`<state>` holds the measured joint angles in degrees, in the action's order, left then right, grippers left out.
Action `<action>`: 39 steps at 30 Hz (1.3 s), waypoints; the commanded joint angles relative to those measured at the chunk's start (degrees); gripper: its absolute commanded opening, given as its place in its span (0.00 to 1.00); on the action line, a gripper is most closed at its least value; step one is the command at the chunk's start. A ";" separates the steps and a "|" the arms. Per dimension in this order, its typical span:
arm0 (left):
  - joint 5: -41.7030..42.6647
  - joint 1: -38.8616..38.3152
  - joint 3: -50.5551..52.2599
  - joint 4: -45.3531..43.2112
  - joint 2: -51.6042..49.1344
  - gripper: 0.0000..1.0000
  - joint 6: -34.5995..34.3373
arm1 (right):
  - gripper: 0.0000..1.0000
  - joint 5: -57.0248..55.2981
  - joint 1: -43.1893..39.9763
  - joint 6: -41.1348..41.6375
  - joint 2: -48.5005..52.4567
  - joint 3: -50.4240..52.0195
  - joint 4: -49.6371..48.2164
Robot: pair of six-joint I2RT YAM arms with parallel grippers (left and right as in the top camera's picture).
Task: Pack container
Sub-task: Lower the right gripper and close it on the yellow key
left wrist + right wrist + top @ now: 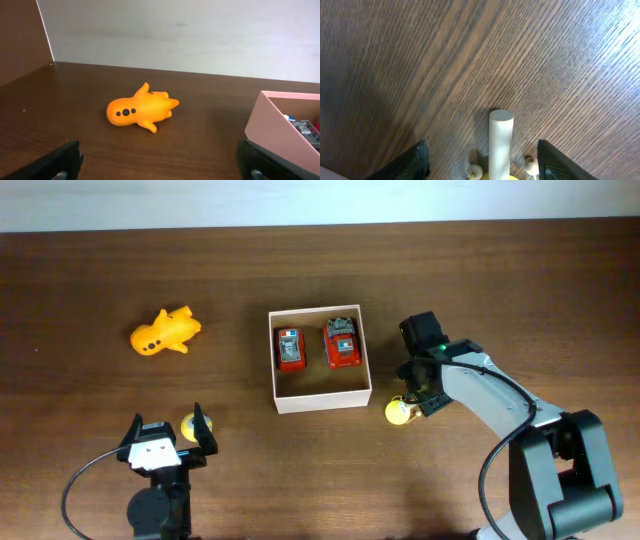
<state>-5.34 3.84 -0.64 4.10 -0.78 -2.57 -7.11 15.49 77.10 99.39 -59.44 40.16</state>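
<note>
At the table's middle, we see the container with two red toy cars side by side inside it. Our right claw is released, its fingers on either side of a yellow toy's white post, not touching it. Our left claw gapes wide, facing an orange toy.

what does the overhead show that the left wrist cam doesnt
Only the overhead shows the right gripper, open over a yellow toy beside the container, and part of both arms. The left wrist shows more plainly the three black dots on the orange toy's side. Both show the orange toy, the container, the table and the open left gripper.
</note>
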 commanded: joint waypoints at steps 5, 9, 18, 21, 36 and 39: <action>0.42 0.35 0.11 0.26 0.42 0.99 0.92 | 0.62 -1.51 0.26 -0.35 2.54 0.42 -0.17; 0.42 0.35 0.11 0.26 0.42 0.99 0.92 | 0.62 -1.53 0.26 -0.37 2.58 0.42 -0.76; 0.42 0.35 0.11 0.26 0.33 0.99 0.92 | 0.57 -1.53 0.31 -0.35 3.21 0.42 -1.73; 0.39 0.35 0.11 0.26 0.33 0.99 0.92 | 0.57 -1.31 0.31 -0.35 3.85 0.42 -2.16; 0.42 0.35 0.11 0.26 0.33 0.99 0.92 | 0.48 -0.20 0.31 -0.35 5.22 0.42 -2.71; 0.42 0.35 0.11 0.26 0.33 0.99 0.92 | 0.43 0.07 0.31 -0.35 5.22 0.42 -2.71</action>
<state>-5.34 3.84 -0.64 4.10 -0.78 -2.55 -7.49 15.49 76.47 103.46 -59.37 37.60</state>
